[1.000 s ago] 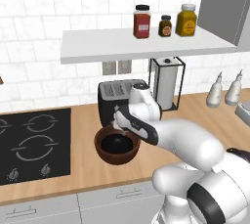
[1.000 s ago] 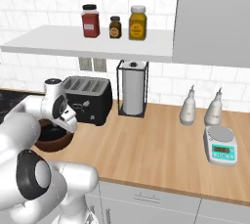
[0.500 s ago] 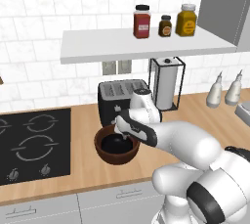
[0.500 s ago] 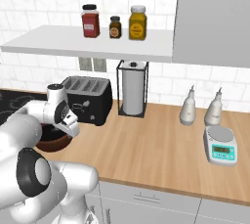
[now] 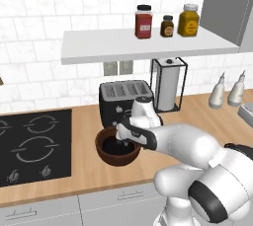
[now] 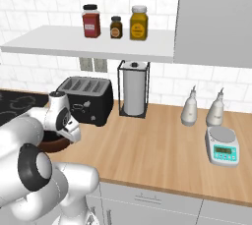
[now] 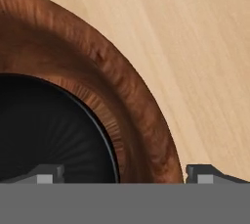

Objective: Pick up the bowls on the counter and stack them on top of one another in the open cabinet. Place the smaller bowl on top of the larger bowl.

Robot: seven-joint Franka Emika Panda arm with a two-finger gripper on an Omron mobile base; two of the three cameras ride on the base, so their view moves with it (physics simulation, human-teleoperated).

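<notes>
Black toaster point(image 5: 124, 95) next to a paper towel roll point(image 5: 166, 86) in a wire holder – three jars point(image 5: 167, 21) up top, stovetop point(image 5: 32, 146) far left.

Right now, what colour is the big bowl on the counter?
Reddish-brown with a wood-like grain; the larger bowl shows best in the hand view.

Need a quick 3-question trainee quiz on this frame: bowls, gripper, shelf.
1. True or false: the smaller bowl sits inside the larger bowl.
2. The gripper straddles the larger bowl's: A) rim B) base C) centre?
3. How many jars stand on the open cabinet?

Key: 1 true. 2 A, one fingertip inside the rim, one outside, jaws open. 3 three.
</notes>
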